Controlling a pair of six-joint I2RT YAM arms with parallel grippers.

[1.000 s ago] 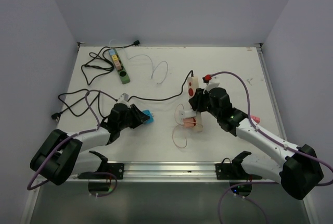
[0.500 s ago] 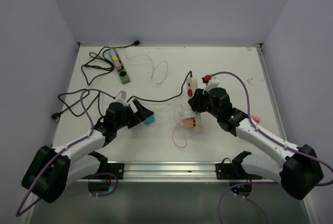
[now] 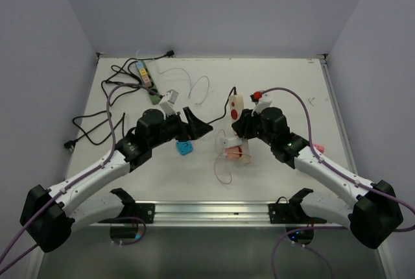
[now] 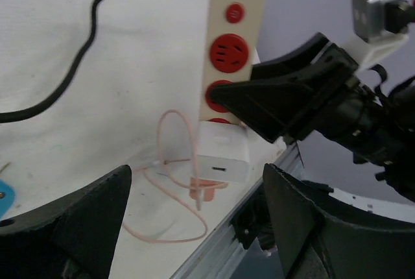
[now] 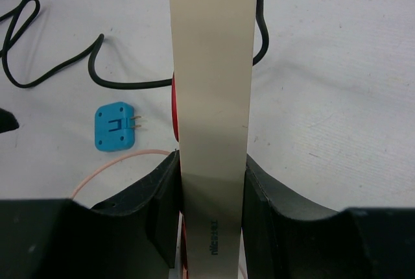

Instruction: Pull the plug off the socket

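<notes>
"Cream socket strip [image 5: 211, 97], who is holding it?"

"The right pincer [image 5: 211, 201] is clenching it from both sides, near the middle of the desk [image 3: 292, 84]."

"What is sitting in it?"

"A white plug [image 4: 222, 152] is sticking in one red socket, and a pink cord [image 3: 224, 174] is trailing from the orange-pink plug below it."

"And the left pincer [image 3: 193, 127]?"

"It is hanging wide apart, gripping nothing. A blue plug [image 3: 185, 148] is lying loose on the desk just beside it."
</notes>
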